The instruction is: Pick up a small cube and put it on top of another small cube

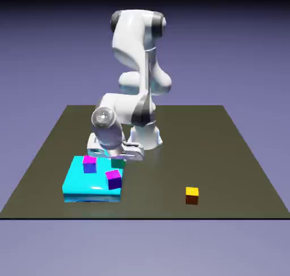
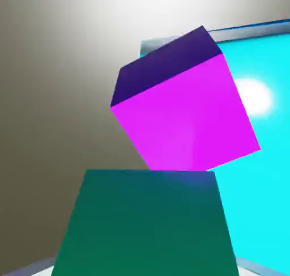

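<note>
No readable text or markings anywhere

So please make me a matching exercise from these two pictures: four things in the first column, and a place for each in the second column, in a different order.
Things
1. teal-green cube
2. yellow-topped cube
3. cyan slab
4. magenta-topped cube nearest the camera

Places
A. alone on the bare table, toward the exterior view's right
B. under the gripper, at the slab's far edge
C. on the slab, near its right front corner in the exterior view
D. flat on the table, toward the exterior view's left

Pairs: 1-B, 2-A, 3-D, 4-C
</note>
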`<state>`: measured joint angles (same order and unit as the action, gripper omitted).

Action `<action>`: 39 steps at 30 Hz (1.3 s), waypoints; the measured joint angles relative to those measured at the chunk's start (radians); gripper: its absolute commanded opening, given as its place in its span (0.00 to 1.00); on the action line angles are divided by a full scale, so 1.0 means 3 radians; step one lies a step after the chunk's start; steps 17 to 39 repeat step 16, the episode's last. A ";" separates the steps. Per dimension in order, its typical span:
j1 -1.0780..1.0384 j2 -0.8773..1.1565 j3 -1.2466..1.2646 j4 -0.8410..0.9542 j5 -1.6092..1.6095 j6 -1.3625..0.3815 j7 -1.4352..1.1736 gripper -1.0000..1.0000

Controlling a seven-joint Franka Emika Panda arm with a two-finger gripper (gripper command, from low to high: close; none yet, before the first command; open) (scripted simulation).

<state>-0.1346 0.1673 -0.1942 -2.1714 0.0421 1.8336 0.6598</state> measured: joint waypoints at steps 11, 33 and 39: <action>-0.0357 0.0039 -0.0391 -0.0424 -0.0085 0.0526 0.0102 1.00; -0.0343 -0.0147 -0.0405 -0.0020 -0.0138 -0.0053 0.0141 1.00; -0.0343 -0.0147 -0.0405 -0.0020 -0.0138 -0.0053 0.0141 1.00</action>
